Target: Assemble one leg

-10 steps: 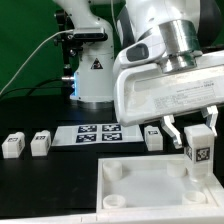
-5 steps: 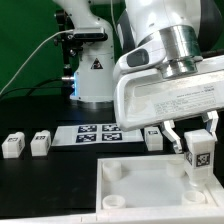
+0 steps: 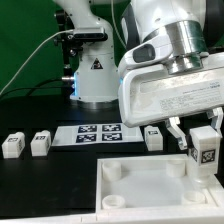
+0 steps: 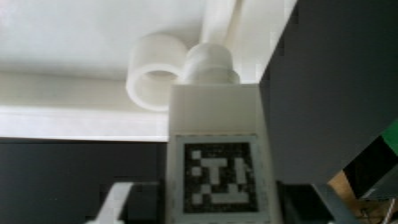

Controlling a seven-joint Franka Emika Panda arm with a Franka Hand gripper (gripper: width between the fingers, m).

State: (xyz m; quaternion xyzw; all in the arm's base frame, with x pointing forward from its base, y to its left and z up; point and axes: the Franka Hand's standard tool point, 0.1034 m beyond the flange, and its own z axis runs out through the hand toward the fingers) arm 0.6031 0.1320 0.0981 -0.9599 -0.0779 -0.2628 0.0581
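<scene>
While my gripper (image 3: 203, 146) clamps the leg (image 3: 205, 152) between narrowly parted jaws, black-and-white square marker (image 4: 217, 172) facing out, over the white panel (image 3: 140, 182)

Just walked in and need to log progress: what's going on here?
The arm's gripper is shut on one leg, holding it upright over the white panel's near corner on the exterior view's right. In the wrist view the leg's tip is close to a corner socket; whether it is seated, I cannot tell. Three other legs stand on the table by the marker board.
</scene>
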